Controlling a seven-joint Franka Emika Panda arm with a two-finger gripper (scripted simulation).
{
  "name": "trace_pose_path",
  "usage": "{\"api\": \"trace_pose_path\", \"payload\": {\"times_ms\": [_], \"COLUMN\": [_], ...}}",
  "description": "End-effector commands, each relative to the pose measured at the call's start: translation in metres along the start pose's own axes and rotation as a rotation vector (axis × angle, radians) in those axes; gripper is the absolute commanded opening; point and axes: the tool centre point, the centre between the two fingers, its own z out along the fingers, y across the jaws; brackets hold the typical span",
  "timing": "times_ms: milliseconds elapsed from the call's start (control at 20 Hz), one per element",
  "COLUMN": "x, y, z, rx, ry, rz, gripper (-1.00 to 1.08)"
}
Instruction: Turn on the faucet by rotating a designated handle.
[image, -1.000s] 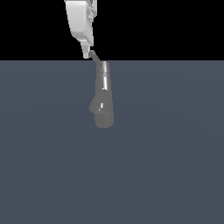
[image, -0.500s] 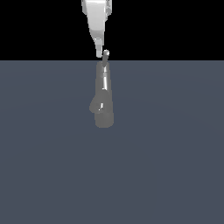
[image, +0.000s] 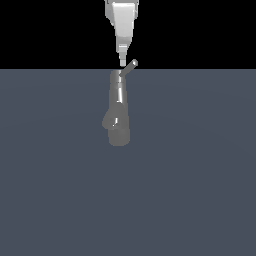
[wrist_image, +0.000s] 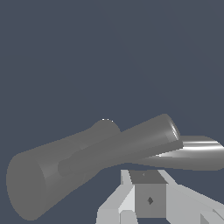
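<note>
The grey metal faucet (image: 120, 117) stands in the middle of the exterior view, with a small bulge (image: 106, 121) on its side. Its thin rod handle (image: 130, 67) slants up toward the exterior view's right from the top of the body. My white gripper (image: 122, 62) comes down from above, shut, with nothing held; its tip touches the handle near its base. In the wrist view the faucet (wrist_image: 87, 162) lies across the frame, the grey handle (wrist_image: 199, 151) juts out from its near end, and the gripper (wrist_image: 146, 178) sits just beside them.
A flat dark blue-grey floor (image: 200, 190) spreads all around the faucet. Nothing else stands on it.
The gripper has moved toward the exterior view's right, pushing the handle. The rod swung from slanting up-left, through upright, to slanting up-right.
</note>
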Motion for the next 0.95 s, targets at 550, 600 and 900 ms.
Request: {"api": "trace_pose_path", "payload": {"times_ms": [550, 600, 900], "x": [0.065, 0.069, 0.087], "y": [-0.032, -0.034, -0.044], "z": [0.020, 0.021, 0.026], "rx": [-0.005, -0.005, -0.006], "ry": [0.005, 0.005, 0.006], "rz": [0.038, 0.039, 0.047], "gripper": [-1.00, -1.00, -1.00]}}
